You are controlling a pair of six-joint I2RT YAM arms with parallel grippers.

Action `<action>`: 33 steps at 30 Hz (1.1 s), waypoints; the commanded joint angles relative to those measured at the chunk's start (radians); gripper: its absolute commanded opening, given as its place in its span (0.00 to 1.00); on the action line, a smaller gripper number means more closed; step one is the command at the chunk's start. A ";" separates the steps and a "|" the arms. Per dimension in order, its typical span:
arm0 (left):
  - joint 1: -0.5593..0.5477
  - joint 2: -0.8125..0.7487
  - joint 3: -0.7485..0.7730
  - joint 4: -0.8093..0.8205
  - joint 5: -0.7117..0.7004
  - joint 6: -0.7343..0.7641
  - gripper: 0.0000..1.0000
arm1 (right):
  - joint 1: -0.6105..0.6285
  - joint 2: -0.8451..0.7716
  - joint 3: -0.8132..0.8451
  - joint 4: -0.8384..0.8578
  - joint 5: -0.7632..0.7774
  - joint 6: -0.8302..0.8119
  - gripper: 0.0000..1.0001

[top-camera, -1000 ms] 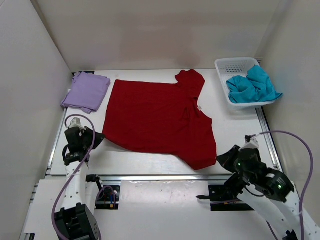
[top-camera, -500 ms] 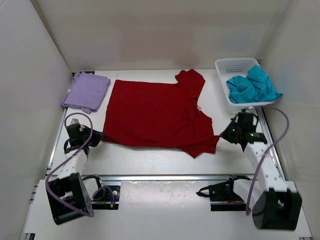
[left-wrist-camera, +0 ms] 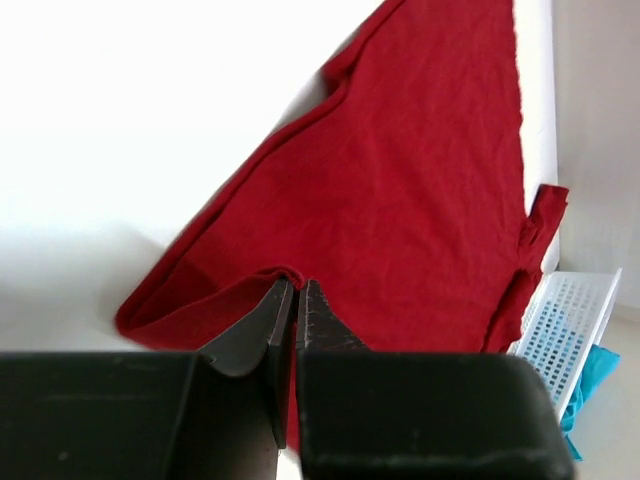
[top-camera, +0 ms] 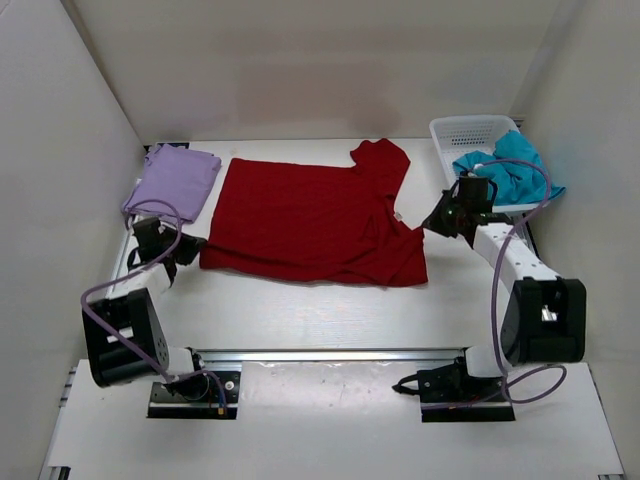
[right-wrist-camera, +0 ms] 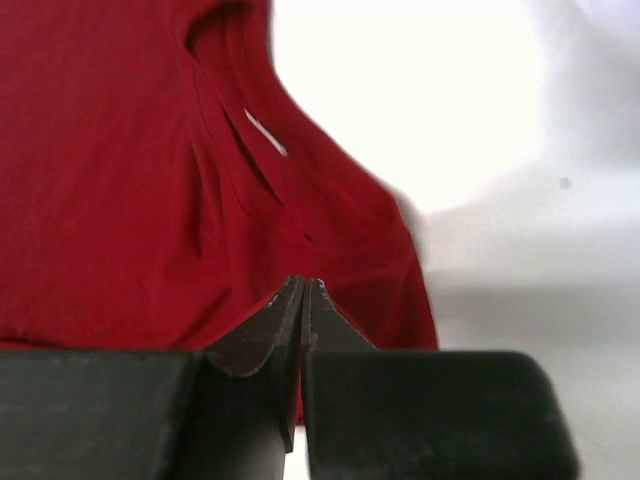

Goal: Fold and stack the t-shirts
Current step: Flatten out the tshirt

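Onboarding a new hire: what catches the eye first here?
The deep red cloth t-shirt lies spread in the centre, the left claw and right claw each pinching one end. A folded lavender cloth t-shirt lies far left; a crumpled teal cloth t-shirt fills the white lattice plastic basket far right.

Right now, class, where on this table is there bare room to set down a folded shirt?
Widest: the table strip between the red shirt and the front rail. Narrower: the gap between red shirt and basket. Crowded: far left, where the lavender shirt lies, and the near corners, which the left gripper and right gripper pinch.
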 commanded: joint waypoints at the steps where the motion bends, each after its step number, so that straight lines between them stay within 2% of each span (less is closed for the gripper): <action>1: -0.006 0.052 0.079 0.043 -0.024 -0.010 0.00 | -0.015 0.044 0.090 0.072 -0.016 -0.025 0.00; 5: 0.000 0.052 0.074 0.058 0.031 -0.018 0.00 | -0.015 0.044 0.131 0.036 -0.018 -0.041 0.00; 9: -0.038 -0.109 0.057 0.035 0.045 0.004 0.00 | 0.028 -0.161 0.098 0.007 0.014 -0.058 0.00; 11: -0.065 -0.211 0.153 -0.024 0.054 0.042 0.00 | 0.065 -0.282 0.180 -0.056 0.080 -0.096 0.00; 14: -0.097 -0.334 0.365 -0.182 0.025 0.093 0.00 | 0.106 -0.385 0.472 -0.226 0.221 -0.180 0.00; 16: -0.068 -0.364 0.495 -0.224 0.045 0.094 0.00 | 0.181 -0.407 0.629 -0.289 0.316 -0.219 0.00; 19: -0.023 -0.315 0.819 -0.351 0.114 0.108 0.00 | 0.349 -0.378 0.891 -0.396 0.524 -0.297 0.00; 22: 0.024 -0.275 0.985 -0.390 0.154 0.081 0.00 | 0.657 -0.301 1.120 -0.406 0.802 -0.425 0.00; 24: 0.052 -0.244 1.080 -0.410 0.181 0.049 0.00 | 0.825 -0.260 1.228 -0.320 0.964 -0.569 0.00; 26: 0.054 -0.204 1.198 -0.439 0.160 0.056 0.00 | 0.795 -0.211 1.289 -0.271 0.945 -0.633 0.00; 28: 0.056 -0.151 1.252 -0.476 0.158 0.061 0.00 | 0.822 -0.122 1.366 -0.203 0.962 -0.743 0.00; 30: 0.061 -0.123 1.258 -0.480 0.137 0.068 0.00 | 0.810 -0.122 1.270 -0.081 0.953 -0.814 0.00; 33: 0.032 -0.120 1.203 -0.467 0.088 0.100 0.00 | 0.748 -0.071 1.233 -0.047 0.898 -0.837 0.00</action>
